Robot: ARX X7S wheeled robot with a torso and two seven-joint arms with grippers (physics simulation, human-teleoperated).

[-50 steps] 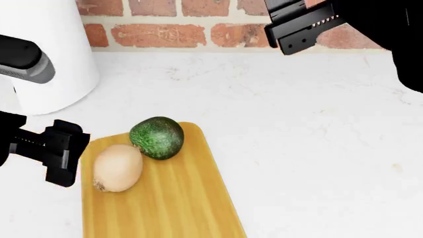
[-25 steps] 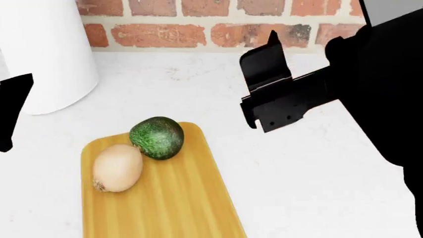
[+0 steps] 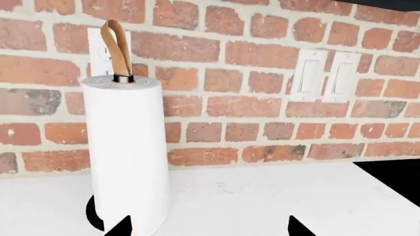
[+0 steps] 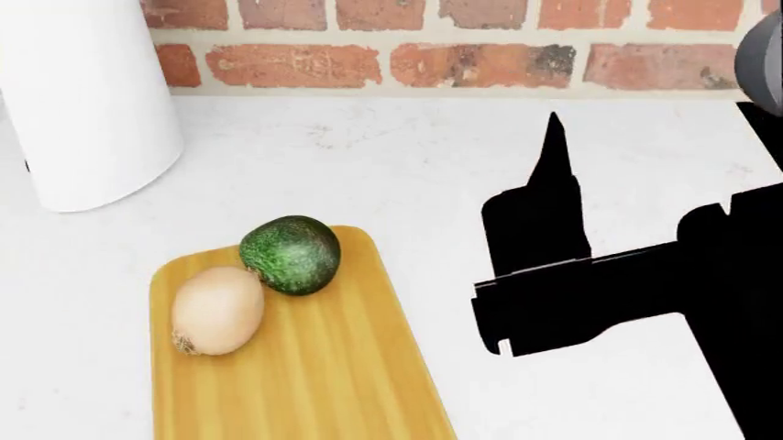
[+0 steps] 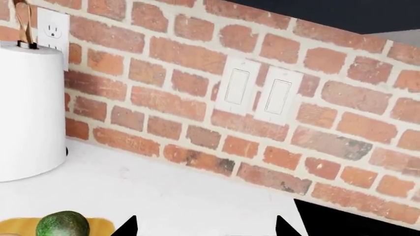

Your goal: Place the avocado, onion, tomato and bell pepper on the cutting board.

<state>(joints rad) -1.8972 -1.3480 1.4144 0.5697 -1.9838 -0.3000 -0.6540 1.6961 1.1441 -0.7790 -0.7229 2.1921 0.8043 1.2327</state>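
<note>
Inspecting largest first, you find the cutting board (image 4: 306, 367) beside the right gripper (image 4: 538, 275), whose jaws stand apart and empty, bearing the firm, bumpy avocado (image 4: 290, 254) and slick onion (image 4: 218, 309); grip either across its middle.

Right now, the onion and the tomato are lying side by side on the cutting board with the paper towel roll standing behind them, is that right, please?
Not quite: the head view shows the onion beside the avocado, not the tomato, on the cutting board. No tomato is visible in any view. The paper towel roll does stand behind them.
</note>
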